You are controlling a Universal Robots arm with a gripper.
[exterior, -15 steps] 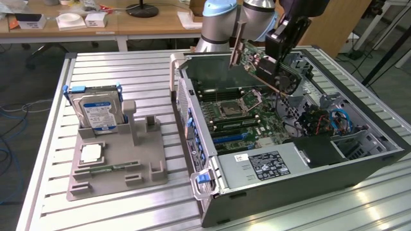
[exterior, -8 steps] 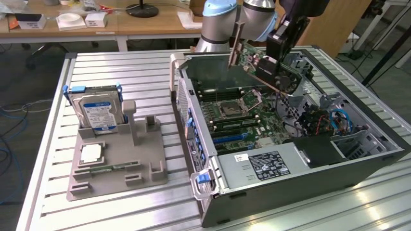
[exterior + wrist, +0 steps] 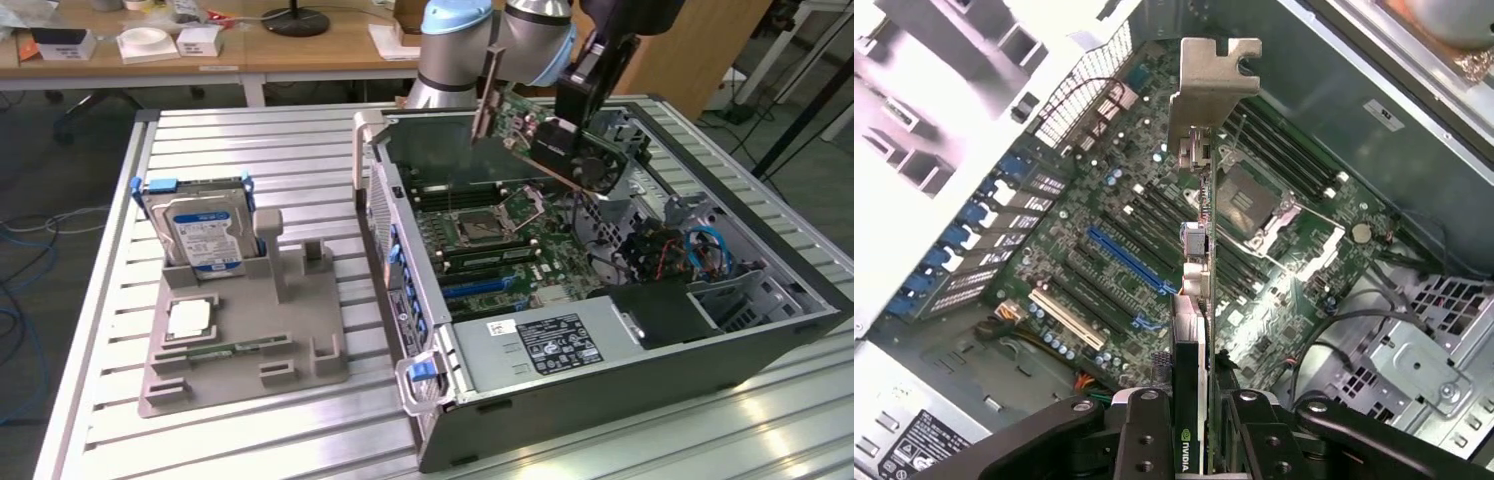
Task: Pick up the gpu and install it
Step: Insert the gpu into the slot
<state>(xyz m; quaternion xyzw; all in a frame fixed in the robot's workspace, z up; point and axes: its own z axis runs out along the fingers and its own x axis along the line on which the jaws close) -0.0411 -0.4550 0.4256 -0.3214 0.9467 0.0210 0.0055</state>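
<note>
I have the claw clenched on the gpu, pinching the card by one long edge. It hangs in the air over the open computer case, not seated in anything. I judge that hold is chosen to leave the opposite edge free and facing the motherboard. The case lies on its side on the table with its open side up, which lets the arm reach in from above. The exterior view gives me what the wrist camera cannot. The card is tilted rather than level, and its black fan cooler faces the exterior camera. Its silver end bracket sticks up toward the case's far wall, and there is a clear gap between card and board. That view also shows the grey holder on the table at the exterior view's left, well apart from the case. The hard drive stands upright in it. The wrist view gives me the line-up instead. The card appears edge-on as a thin strip ending at the bracket, running over the board between the blue slot and the processor socket. I can see how its edge lies relative to the slots there, but I cannot judge its height above them.
</note>
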